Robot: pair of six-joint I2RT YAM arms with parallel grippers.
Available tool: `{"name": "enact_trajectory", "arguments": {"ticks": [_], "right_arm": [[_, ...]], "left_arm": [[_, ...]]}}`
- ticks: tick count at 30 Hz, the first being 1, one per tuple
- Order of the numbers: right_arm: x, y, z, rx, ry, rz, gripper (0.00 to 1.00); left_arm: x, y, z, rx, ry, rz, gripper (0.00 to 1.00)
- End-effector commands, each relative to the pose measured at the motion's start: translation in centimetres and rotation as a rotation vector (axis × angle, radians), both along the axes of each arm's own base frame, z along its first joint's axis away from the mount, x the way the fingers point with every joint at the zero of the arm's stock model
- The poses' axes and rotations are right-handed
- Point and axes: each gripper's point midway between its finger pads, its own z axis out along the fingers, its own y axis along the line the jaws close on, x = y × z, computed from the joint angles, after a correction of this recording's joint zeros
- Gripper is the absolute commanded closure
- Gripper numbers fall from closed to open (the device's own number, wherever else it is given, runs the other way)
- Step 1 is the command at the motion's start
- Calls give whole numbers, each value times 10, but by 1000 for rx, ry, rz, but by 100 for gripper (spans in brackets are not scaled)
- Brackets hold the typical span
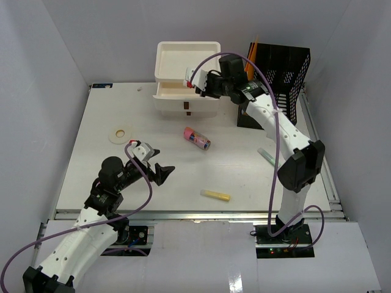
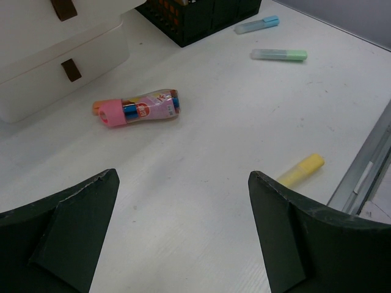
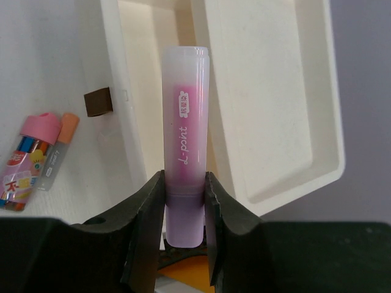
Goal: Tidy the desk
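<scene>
The white desk [image 1: 110,177] holds several loose items. My right gripper [image 1: 197,84] is shut on a pink-purple highlighter [image 3: 185,152] and holds it over the open top drawer [image 3: 146,91] of the cream drawer unit [image 1: 186,61]. My left gripper [image 1: 164,163] is open and empty, high over the desk's front left, its jaws wide apart in the left wrist view [image 2: 183,180]. A pink tube of pens [image 1: 197,138] lies mid-desk and also shows in the left wrist view [image 2: 139,110]. A yellow highlighter [image 1: 216,195] lies near the front rail.
A black mesh organizer [image 1: 278,73] stands at the back right. A green highlighter [image 2: 278,54] and a blue one [image 2: 256,24] lie near it. A white tape roll [image 1: 122,133] lies at the left. The metal rail [image 2: 366,165] runs along the front edge.
</scene>
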Motion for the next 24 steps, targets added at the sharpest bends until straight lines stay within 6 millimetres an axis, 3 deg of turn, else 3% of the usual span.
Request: {"name": "enact_trajectory", "arguments": {"ticks": [1, 7, 10, 11, 13, 16, 19, 22, 24], "right_arm": [[33, 5, 13, 62, -51, -116, 90], [52, 14, -8, 59, -31, -139, 84], [56, 15, -20, 47, -14, -149, 64], [57, 16, -23, 47, -11, -152, 48], [54, 15, -21, 59, -3, -151, 37], [46, 14, -9, 88, 0, -145, 30], [33, 4, 17, 157, 14, -158, 28], [13, -22, 37, 281, 126, -137, 28], [-13, -43, 39, 343, 239, -64, 28]], "left_arm": [[-9, -10, 3, -3, -46, -94, 2], [-9, -11, 1, 2, -43, -96, 2], [-11, -13, -2, 3, -34, -116, 2], [-13, -14, -3, 3, -32, -128, 2], [-15, -19, 1, -15, -40, -159, 2], [-24, -30, -2, -33, -16, -245, 2], [-21, -38, -11, -22, 49, -270, 2], [-22, -50, -23, -4, 115, -309, 4], [-26, -60, -31, 23, 139, -342, 5]]}}
